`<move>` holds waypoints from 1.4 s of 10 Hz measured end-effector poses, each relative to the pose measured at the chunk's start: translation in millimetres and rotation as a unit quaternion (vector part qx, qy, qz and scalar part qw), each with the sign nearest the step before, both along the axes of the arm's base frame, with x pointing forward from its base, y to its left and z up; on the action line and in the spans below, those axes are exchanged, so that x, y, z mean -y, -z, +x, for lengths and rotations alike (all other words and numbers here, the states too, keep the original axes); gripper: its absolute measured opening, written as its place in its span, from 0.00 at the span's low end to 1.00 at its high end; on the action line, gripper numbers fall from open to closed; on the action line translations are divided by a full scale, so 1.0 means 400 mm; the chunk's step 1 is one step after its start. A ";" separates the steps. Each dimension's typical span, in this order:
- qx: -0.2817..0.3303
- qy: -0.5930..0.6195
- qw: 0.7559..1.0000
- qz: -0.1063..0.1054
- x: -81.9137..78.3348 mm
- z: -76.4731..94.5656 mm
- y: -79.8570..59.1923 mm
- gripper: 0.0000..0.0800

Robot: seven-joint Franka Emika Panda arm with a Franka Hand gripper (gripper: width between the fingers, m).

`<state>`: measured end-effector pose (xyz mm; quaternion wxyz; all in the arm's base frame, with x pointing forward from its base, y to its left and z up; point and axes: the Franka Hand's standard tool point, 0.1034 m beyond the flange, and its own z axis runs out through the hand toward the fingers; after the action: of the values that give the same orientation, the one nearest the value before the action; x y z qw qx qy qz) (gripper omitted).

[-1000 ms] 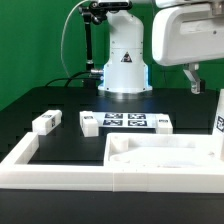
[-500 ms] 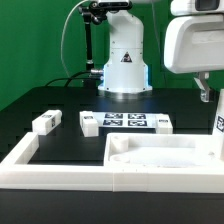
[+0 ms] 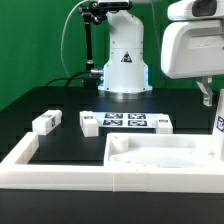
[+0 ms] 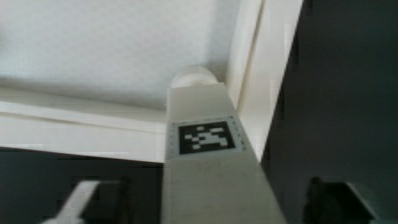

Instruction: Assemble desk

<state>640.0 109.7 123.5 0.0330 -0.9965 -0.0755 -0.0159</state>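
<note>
Between the jaws of the white-bodied two-finger gripper [image 4: 214, 202], a small white plastic block leg [image 4: 210, 120] with a black-and-white square tag is seen. It is stood upright, so its long axis is lined up with the tool's approach and it lies straight below the tool. The jaws are held apart, a dark gap is shown on each side, and no contact is seen. The leg is placed at the exterior view's right edge, in a corner of the white rectangular plastic tabletop panel [image 3: 150, 152] with recessed hollows. A squeeze across the leg's short width is judged next.
</note>
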 end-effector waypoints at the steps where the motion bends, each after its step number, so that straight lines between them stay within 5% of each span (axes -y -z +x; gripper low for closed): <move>1: 0.000 0.000 1.000 0.000 0.000 0.000 0.000 0.48; 2: 0.000 0.000 1.000 0.000 -0.001 0.000 0.000 0.36; 5: -0.001 0.011 1.000 0.001 -0.001 -0.001 0.000 0.36; 8: -0.001 0.173 0.985 0.007 -0.003 -0.008 0.002 0.36; 11: 0.001 0.334 0.942 0.019 -0.002 -0.012 0.005 0.36; 14: 0.005 0.490 0.870 0.043 -0.004 -0.023 0.008 0.36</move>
<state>630.7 111.3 120.3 0.0638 -0.9028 0.4235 -0.0383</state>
